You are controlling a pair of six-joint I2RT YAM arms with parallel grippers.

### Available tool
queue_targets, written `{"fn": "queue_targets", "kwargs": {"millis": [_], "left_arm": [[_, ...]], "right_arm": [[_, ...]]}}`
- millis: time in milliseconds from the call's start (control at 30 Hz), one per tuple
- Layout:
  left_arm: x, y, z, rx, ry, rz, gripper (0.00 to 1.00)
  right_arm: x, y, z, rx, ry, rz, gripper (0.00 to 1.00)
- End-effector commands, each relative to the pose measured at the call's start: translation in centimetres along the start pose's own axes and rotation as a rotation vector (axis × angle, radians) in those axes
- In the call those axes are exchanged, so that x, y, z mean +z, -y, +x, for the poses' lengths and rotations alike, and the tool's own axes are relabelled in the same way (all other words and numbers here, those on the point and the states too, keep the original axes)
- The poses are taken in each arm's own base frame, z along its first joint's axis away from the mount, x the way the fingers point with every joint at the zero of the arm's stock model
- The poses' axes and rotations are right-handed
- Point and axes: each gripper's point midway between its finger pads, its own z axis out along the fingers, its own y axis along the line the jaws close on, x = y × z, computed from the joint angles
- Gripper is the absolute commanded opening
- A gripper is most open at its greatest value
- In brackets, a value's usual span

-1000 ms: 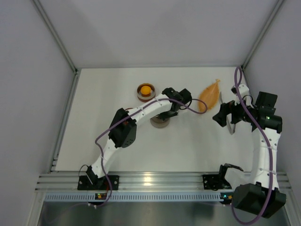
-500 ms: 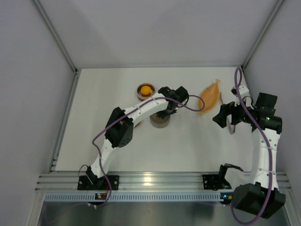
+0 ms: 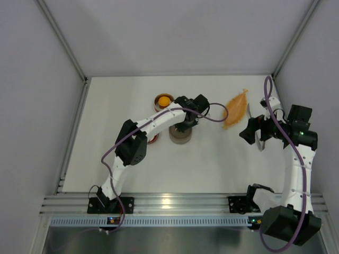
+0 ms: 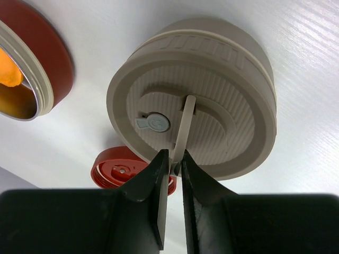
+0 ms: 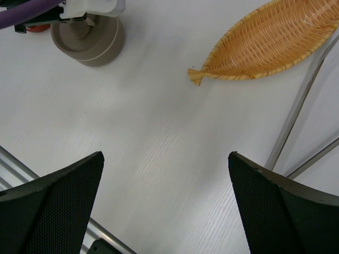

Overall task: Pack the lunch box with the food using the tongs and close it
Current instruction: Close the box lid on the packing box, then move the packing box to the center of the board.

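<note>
Two containers in play, tongs not yet picked up.
The left gripper [image 4: 175,156] has its jaws pinched narrowly on the upright strap handle [image 4: 184,124] of the ribbed beige round lid [image 4: 217,100], mid-surface. I judge this to be lid handling, and the next move calls for turning the lid further by its handle. What lies under the lid is hidden. The red-walled steel tin [image 4: 50,58] toward the far edge holds the round orange-yellow lump [image 4: 8,74], and a small red lid [image 4: 114,169] lies nearby. The right gripper [image 5: 166,174] has its jaws wide and empty over the slim grey metal tongs [image 5: 296,111] near the right edge, beside the empty wicker leaf-shaped dish [image 5: 265,45].

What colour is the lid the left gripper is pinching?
Beige-grey, finely ridged. The lid, pinched by the left gripper, shows best in the left wrist view.
</note>
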Motion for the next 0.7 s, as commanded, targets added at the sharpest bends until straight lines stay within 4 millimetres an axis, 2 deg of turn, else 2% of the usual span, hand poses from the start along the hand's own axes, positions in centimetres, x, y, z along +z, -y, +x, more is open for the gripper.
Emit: {"fn": "queue_targets", "kwargs": {"millis": [0, 300, 433, 467, 533, 600, 667], "left_arm": [[-2.5, -1.5, -1.3, -0.081, 0.107, -0.008, 0.22], [-2.1, -1.9, -1.4, -0.121, 0.127, 0.009, 0.21], [-2.0, -1.7, -1.6, -0.156, 0.138, 0.031, 0.12], [-1.7, -1.5, -1.4, -0.167, 0.126, 0.041, 0.06], [-2.0, -1.0, -1.6, -0.225, 0.126, 0.065, 0.00], [-2.6, 0.0, -1.8, -0.257, 0.140, 0.116, 0.00], [-2.4, 0.7, -1.3, -0.275, 0.134, 0.138, 0.00]], "right_arm": [[-0.5, -0.4, -0.3, -0.024, 0.029, -0.011, 0.99], [-0.5, -0.4, -0.3, -0.020, 0.029, -0.013, 1.00], [-0.5, -0.4, -0.2, -0.021, 0.029, -0.014, 0.99], [-0.5, -0.4, -0.2, -0.022, 0.028, -0.014, 0.99], [-0.6, -0.5, -0.2, -0.021, 0.028, -0.015, 0.99], [-0.5, -0.5, 0.0, -0.020, 0.025, -0.017, 0.99], [-0.6, -0.5, 0.0, -0.020, 0.026, -0.017, 0.99]]}}
